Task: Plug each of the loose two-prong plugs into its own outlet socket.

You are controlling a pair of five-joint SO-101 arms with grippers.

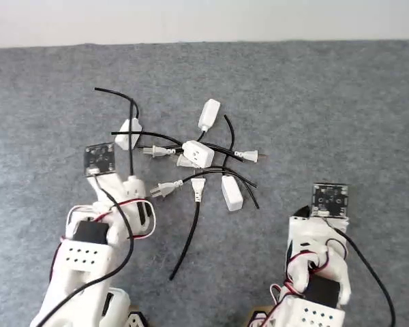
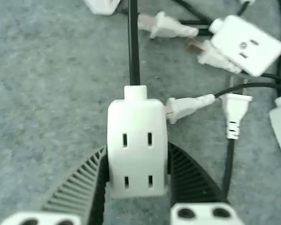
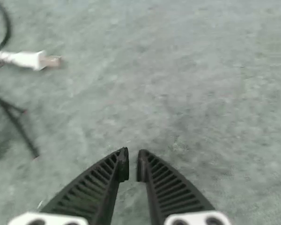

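My left gripper (image 2: pixel 137 152) is shut on a white outlet socket (image 2: pixel 137 140) (image 1: pixel 133 185) low over the grey mat, its slots facing the wrist camera and its black cord running away from me. A loose two-prong plug (image 2: pixel 187 106) (image 1: pixel 165 189) lies just beside that socket, prongs toward it. Another plug (image 2: pixel 235 113) (image 1: pixel 198 187) lies a little farther off. Beyond them sits a second white socket (image 2: pixel 248 43) (image 1: pixel 198 153) with a plug (image 2: pixel 166 26) near it. My right gripper (image 3: pixel 132 165) is shut with nothing between its fingers, above bare mat; a plug (image 3: pixel 25 59) (image 1: pixel 249 157) lies ahead of it.
More white sockets lie in the tangle of black cords: one (image 1: pixel 128 133) at the left, one (image 1: pixel 209 114) at the back, one (image 1: pixel 232 193) toward the right. A long black cord (image 1: pixel 187 238) trails toward the front edge. Grey mat (image 1: pixel 341 109) lies bare at the right.
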